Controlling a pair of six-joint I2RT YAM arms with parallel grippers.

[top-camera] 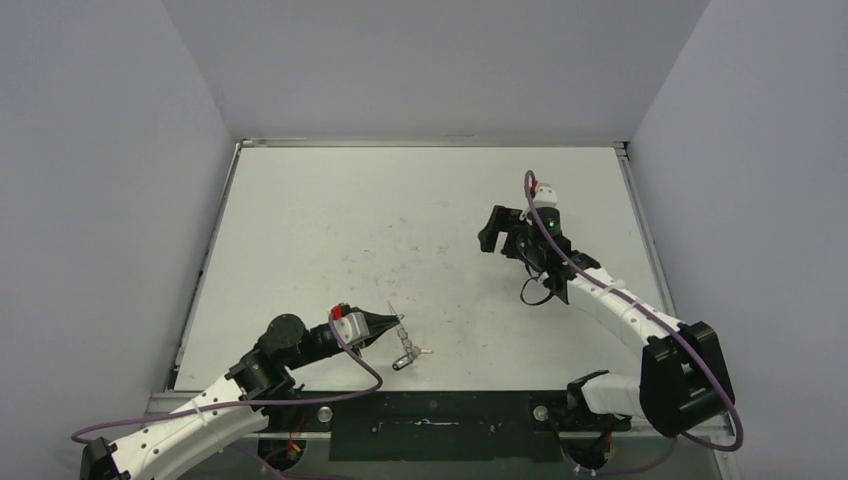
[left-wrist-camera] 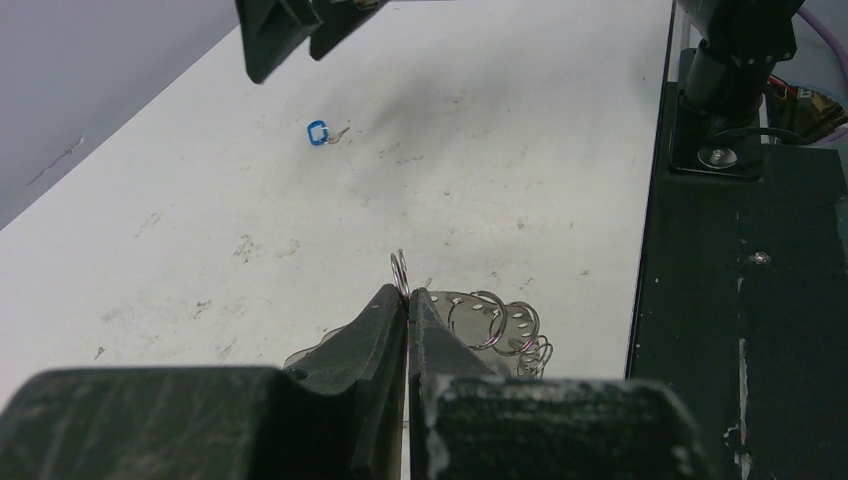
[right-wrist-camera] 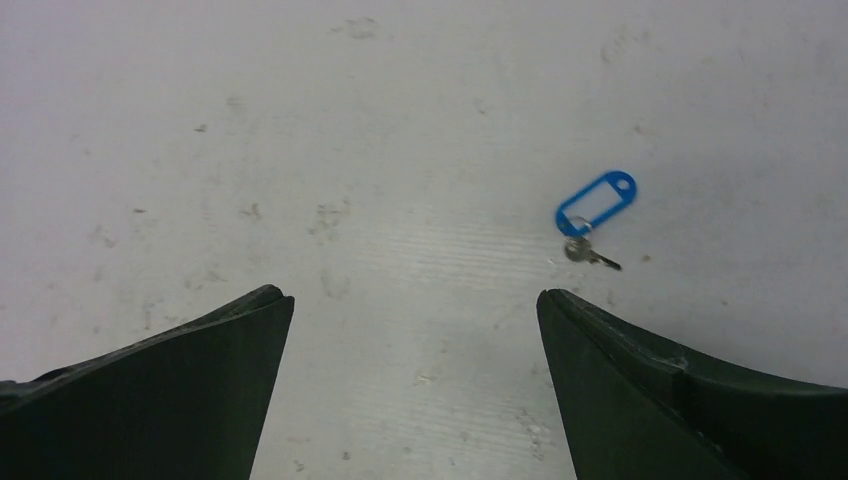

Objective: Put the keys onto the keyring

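Left gripper (left-wrist-camera: 408,298), held well above the near edge of the bench (top-camera: 300,230), arm reaching toward 2 o'clock: black jaws closed on a thin wire loop (left-wrist-camera: 400,270) at the rim of the keyring (left-wrist-camera: 487,318), a pale translucent plate with more loops at its 4 o'clock. Farther off, right gripper (right-wrist-camera: 415,295), arm reaching toward 11 o'clock: jaws spread wide, holding nothing, above the blue-headed key (right-wrist-camera: 596,204), which lies flat on scuffed white bench.

the right hand (right-wrist-camera: 412,297) hangs wide open over the table (right-wrist-camera: 400,120), a blue-tagged key (right-wrist-camera: 582,250) lying near one finger.
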